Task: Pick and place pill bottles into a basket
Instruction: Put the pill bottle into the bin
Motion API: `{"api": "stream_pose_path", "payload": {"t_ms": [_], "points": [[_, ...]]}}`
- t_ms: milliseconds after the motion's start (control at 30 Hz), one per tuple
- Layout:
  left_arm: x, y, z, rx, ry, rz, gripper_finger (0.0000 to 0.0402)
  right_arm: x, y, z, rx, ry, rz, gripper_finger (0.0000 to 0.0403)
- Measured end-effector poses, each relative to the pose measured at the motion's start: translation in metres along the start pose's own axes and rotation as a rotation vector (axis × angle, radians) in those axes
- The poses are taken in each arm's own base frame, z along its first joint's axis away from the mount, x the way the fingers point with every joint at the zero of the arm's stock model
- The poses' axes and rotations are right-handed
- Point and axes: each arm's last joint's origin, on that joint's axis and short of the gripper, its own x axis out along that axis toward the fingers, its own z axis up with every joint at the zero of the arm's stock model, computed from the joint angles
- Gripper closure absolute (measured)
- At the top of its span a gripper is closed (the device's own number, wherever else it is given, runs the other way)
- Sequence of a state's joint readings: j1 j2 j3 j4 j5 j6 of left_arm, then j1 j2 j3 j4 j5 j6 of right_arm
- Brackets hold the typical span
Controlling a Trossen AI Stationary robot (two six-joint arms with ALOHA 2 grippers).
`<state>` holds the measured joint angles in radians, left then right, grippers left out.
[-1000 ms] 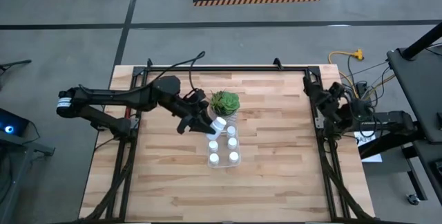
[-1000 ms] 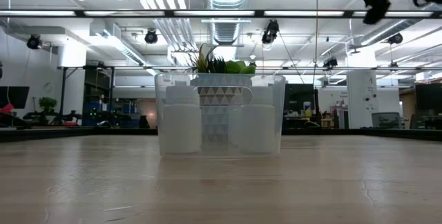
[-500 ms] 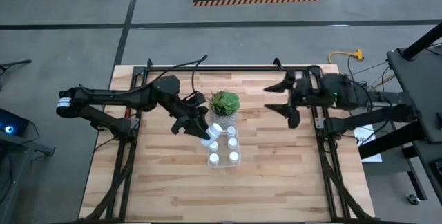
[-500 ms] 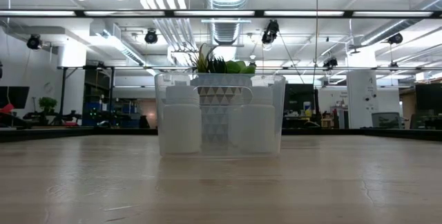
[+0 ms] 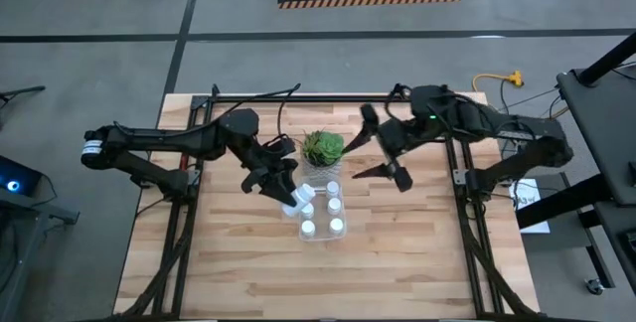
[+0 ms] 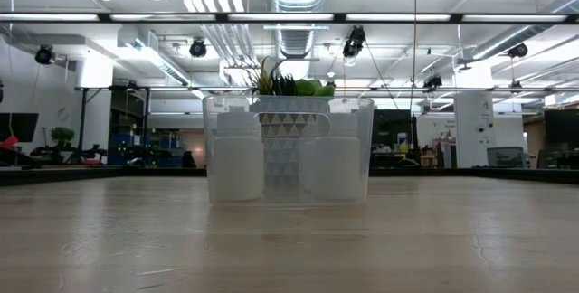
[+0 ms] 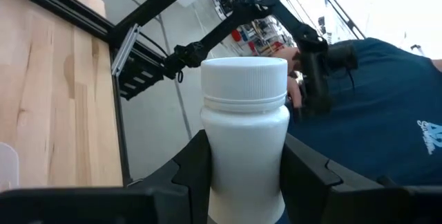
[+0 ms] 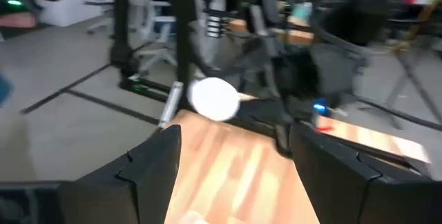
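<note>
Basket (image 6: 288, 148) on wooden table (image 6: 289, 234)

Basket (image 5: 321, 225): clear rectangular plastic bin near table centre, long axis running 12 to 6 o'clock, upright on the wood. From table height its walls (image 6: 288, 153) are see-through, with white bottle bodies showing through them.

Pill bottles: small white cylinders, white ribbed caps, all alike. Five stand upright inside the basket, caps up: two (image 5: 333, 189) (image 5: 335, 205) down the 3 o'clock side, one (image 5: 337, 225) at the 5 o'clock corner, one (image 5: 308, 209) mid 9 o'clock side, one (image 5: 308, 228) at the 7 o'clock corner.

Sixth bottle (image 5: 302, 196) is off the table, tilted, over the basket's 10 o'clock corner. Close up (image 7: 244, 137): cap on, clamped by its body between two dark fingers.
</note>
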<state>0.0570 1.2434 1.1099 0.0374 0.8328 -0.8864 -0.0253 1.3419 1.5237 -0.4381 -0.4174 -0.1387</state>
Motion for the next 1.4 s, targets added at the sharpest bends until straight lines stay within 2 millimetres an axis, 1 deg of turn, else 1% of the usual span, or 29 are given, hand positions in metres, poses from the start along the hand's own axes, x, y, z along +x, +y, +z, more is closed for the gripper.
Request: {"api": "stream_pose_path", "payload": {"t_ms": [133,233,367,500,667,833,1000,1300,1400], "points": [[0.000,0.000,0.000,0.000,0.000,0.000,0.0287,0.025,-0.008,-0.001,0.012,0.018,0.101,0.0142],[0.000,0.000,0.000,-0.002,0.001,0.000,0.0287,0.041,-0.012,0.000,0.005,0.026,0.140,0.0142],[0.000,0.000,0.000,-0.001,0.004,-0.003,0.0287,0.056,-0.014,0.006,-0.033,0.019,0.168,0.0142],[0.000,0.000,-0.001,-0.002,0.013,-0.010,0.0287,0.067,-0.018,0.012,-0.078,0.034,0.176,0.0142],[0.000,0.000,-0.001,0.001,0.019,-0.016,0.0287,0.082,-0.023,0.015,-0.079,0.063,0.219,0.0142],[0.000,-0.002,0.000,0.010,0.020,-0.026,0.0287,0.093,-0.027,0.019,-0.113,0.085,0.240,0.0142],[0.000,-0.001,0.000,0.007,0.022,-0.023,0.0287,0.106,-0.029,0.014,-0.097,0.124,0.277,0.0142],[0.000,-0.002,0.000,0.020,0.019,-0.028,0.0287,0.109,-0.029,0.012,-0.107,0.131,0.285,0.0142],[0.000,-0.004,0.002,0.050,0.000,-0.051,0.0287,0.110,-0.029,0.011,-0.108,0.130,0.285,0.0142]]}}
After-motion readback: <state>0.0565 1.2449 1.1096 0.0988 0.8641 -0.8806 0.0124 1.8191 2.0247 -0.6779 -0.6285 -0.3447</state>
